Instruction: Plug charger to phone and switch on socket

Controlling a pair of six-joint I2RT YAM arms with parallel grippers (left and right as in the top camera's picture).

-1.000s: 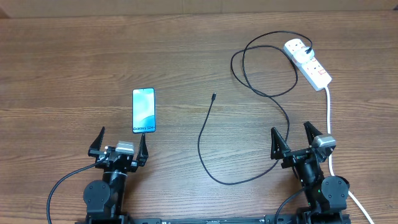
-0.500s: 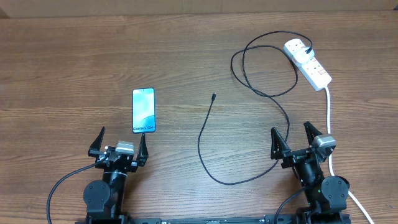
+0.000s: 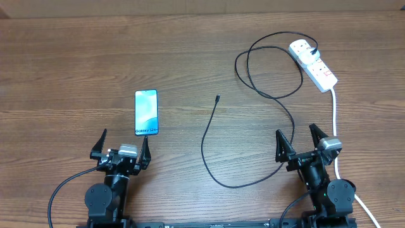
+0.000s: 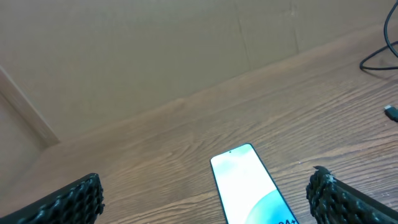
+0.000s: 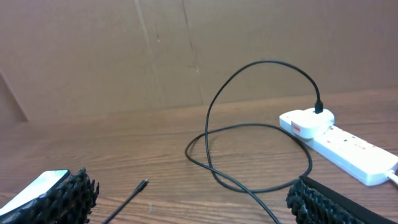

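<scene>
The phone lies flat on the wooden table with its blue-teal screen up, just beyond my left gripper, which stands open and empty. In the left wrist view the phone sits between the spread fingers, towards the right one, and the gripper touches nothing. The charger cable snakes across the middle, its small connector lying free. Its far end runs into the socket at the back right. My right gripper is open, with the connector and socket ahead of it.
The socket's thick white cord runs down the right side past my right arm. The black cable forms a raised loop to the left of the socket. A brown cardboard wall closes off the table's far edge.
</scene>
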